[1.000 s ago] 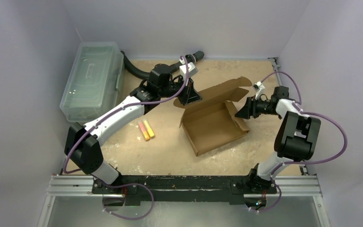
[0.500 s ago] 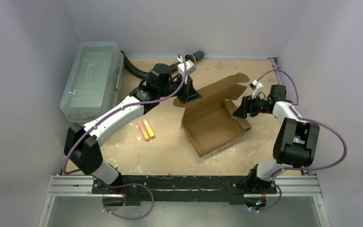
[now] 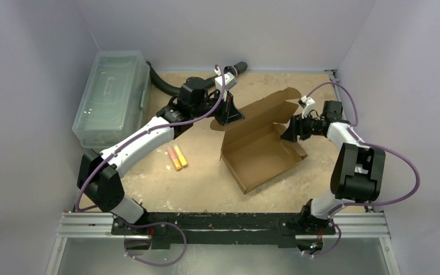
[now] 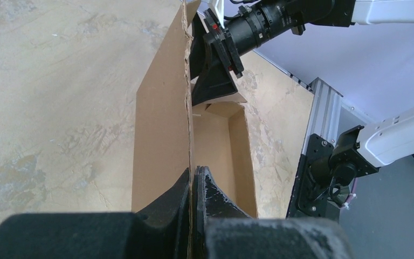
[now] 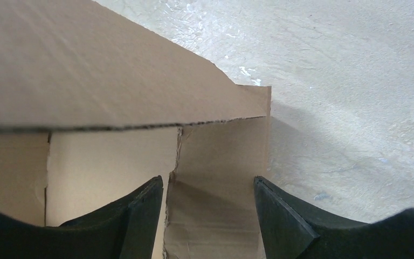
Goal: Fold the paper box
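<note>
paper box [image 3: 260,154] sits centre-right on the table [image 3: 200,183], between the 2 arms. Long axis runs diagonal: near-left to far-right. Open side faces up.

Look: plain brown corrugated cardboard, partly formed. Shallow rectangular tray with low walls up on the near and left sides. Big lid panel rises off the far long edge, tilted up and back, with a notched tab at its top right corner. Left wrist view shows that panel [image 4: 161,118] edge-on, standing nearly upright, tray floor to its right. Right wrist view looks under the panel [image 5: 113,59] at an end flap with a vertical crease.

left claw [image 3: 228,114]: at the far-left end of the lid panel. Wrist view shows the claw [image 4: 193,178] pressed together on the panel's edge, cardboard pinched between the 2 fingers.

right claw [image 3: 289,132]: at the right end of the box, pointing left into it. Wrist view shows the claw [image 5: 209,186] spread, the creased end flap framed between the 2 fingers. Cannot tell if either finger touches the cardboard. From the left wrist view this claw [image 4: 210,81] sits right against the panel's far end.

Also on the table: clear plastic bin [image 3: 114,94] far left, 2 small orange-yellow sticks [image 3: 176,157] left of the box, well apart from it.
</note>
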Motion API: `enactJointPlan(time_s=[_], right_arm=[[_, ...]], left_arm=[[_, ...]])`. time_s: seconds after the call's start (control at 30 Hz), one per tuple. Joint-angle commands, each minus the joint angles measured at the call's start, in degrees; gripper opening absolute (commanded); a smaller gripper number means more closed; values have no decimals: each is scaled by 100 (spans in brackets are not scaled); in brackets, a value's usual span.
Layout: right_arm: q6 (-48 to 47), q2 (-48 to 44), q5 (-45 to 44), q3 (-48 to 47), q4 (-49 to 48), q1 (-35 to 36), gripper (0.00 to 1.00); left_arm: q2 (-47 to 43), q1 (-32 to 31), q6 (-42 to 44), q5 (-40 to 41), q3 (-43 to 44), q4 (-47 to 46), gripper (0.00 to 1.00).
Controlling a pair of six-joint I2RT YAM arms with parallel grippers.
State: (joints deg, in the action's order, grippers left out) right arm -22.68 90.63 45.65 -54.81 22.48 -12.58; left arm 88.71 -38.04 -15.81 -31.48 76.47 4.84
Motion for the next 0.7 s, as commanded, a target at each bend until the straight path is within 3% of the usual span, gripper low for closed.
enactJointPlan(time_s=[0.0, 0.17, 0.53, 0.67], right_arm=[[146, -182, -289, 52, -276, 187, 66], [184, -437, -399, 174, -492, 206, 69], [-74, -555, 651, 181, -132, 203, 57], [-22, -573, 670, 152, -216, 56, 63]], left_arm=[[-170, -67, -169, -16, 42, -394, 0], [-170, -70, -273, 132, 44, -396, 0], [-240, -63, -162, 251, 123, -215, 0], [-273, -64, -71, 301, 115, -148, 0]])
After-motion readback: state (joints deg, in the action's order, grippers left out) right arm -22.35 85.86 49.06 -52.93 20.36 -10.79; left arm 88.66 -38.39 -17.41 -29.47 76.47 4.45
